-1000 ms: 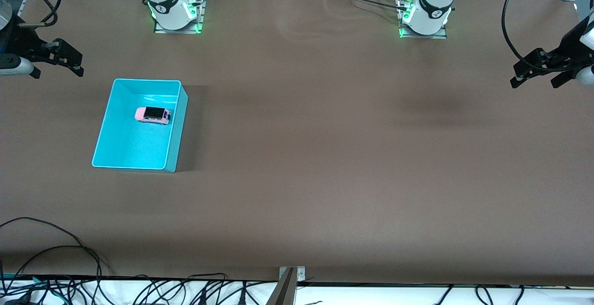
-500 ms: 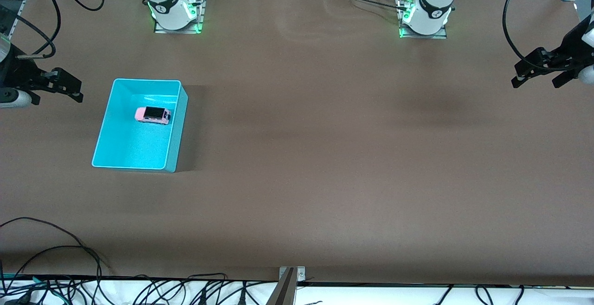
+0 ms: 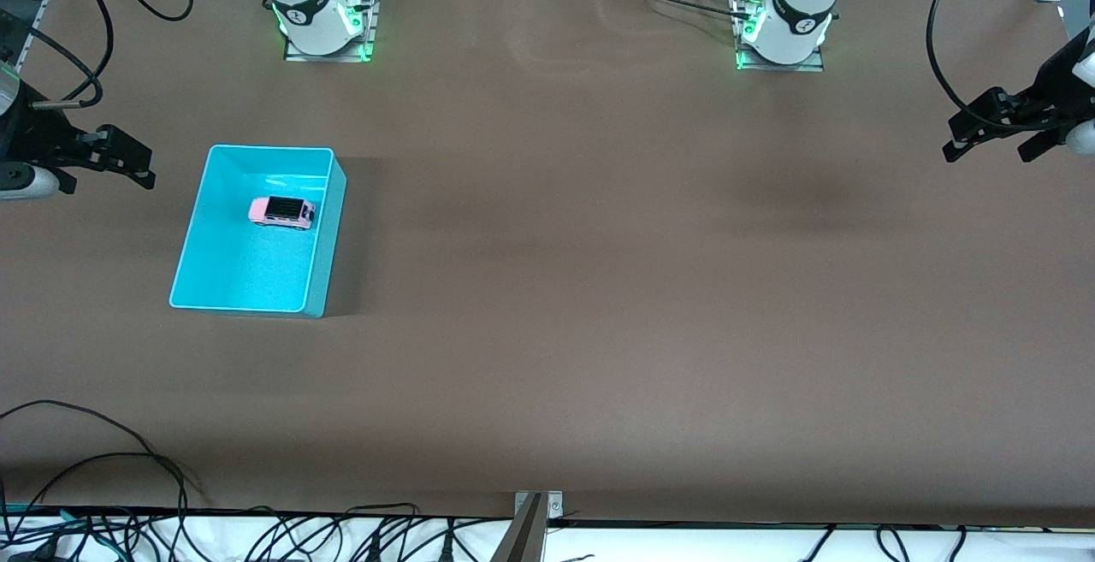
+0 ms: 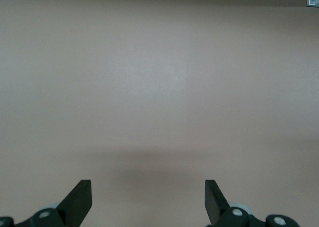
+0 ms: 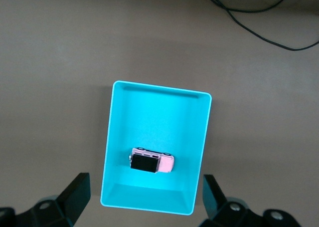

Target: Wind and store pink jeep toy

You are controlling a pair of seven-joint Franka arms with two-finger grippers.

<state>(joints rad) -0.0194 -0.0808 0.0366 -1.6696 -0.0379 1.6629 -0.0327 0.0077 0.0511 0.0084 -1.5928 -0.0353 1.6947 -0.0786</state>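
The pink jeep toy (image 3: 281, 212) sits upright on its wheels inside the cyan bin (image 3: 246, 275), in the half of the bin farther from the front camera. In the right wrist view the jeep (image 5: 152, 162) shows its black roof, with the bin (image 5: 159, 119) around it. My right gripper (image 3: 135, 165) hangs open and empty in the air beside the bin, at the right arm's end of the table; its fingers (image 5: 77, 187) frame the bin from high above. My left gripper (image 3: 984, 150) waits open and empty over bare table at the left arm's end, seen as (image 4: 147, 187).
The brown table cloth (image 3: 599, 288) stretches wide between the bin and the left arm. Loose black cables (image 3: 103, 459) lie along the table edge nearest the front camera. A small metal bracket (image 3: 537, 506) sits at the middle of that edge.
The right gripper has shifted lower in the front view, beside the bin, and has nearly stopped. The left gripper has barely moved. Jeep and bin are still.
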